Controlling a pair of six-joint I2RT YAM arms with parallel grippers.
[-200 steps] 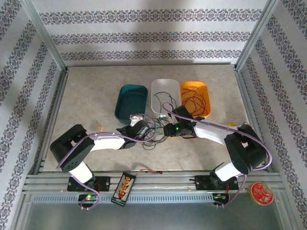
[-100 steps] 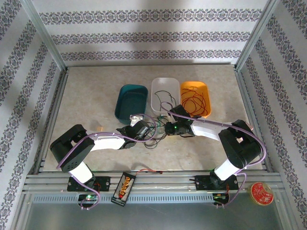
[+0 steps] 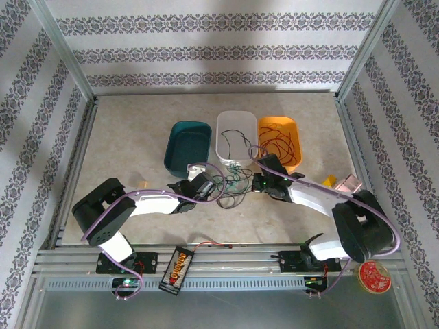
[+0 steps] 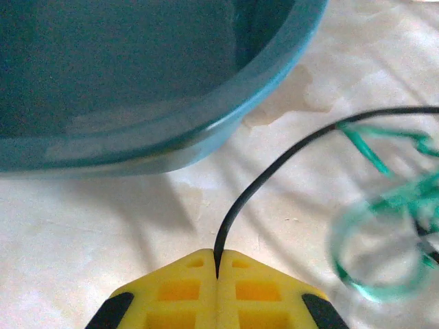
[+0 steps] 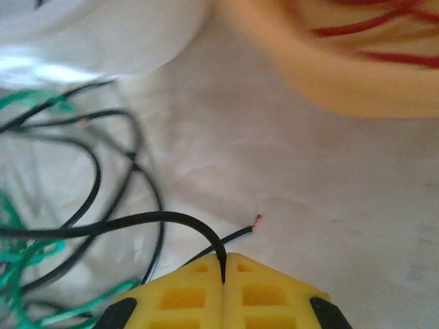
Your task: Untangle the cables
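A tangle of thin black and green cables lies on the table in front of the white tray. My left gripper sits at the tangle's left side, by the teal tray. In the left wrist view this gripper is shut on a black cable, with blurred green cables to the right. My right gripper is at the tangle's right, below the orange tray. In the right wrist view it is shut on a black cable; a bare cable end lies beside it.
Red wires lie in the orange tray, and one black wire in the white tray. A battery pack with a red-black lead sits on the front rail. A red disc lies at the lower right. Metal frame posts border the table.
The right arm swung its elbow out to the right and its gripper moved right toward the orange tray, drawing the black cable along. The left arm has held still.
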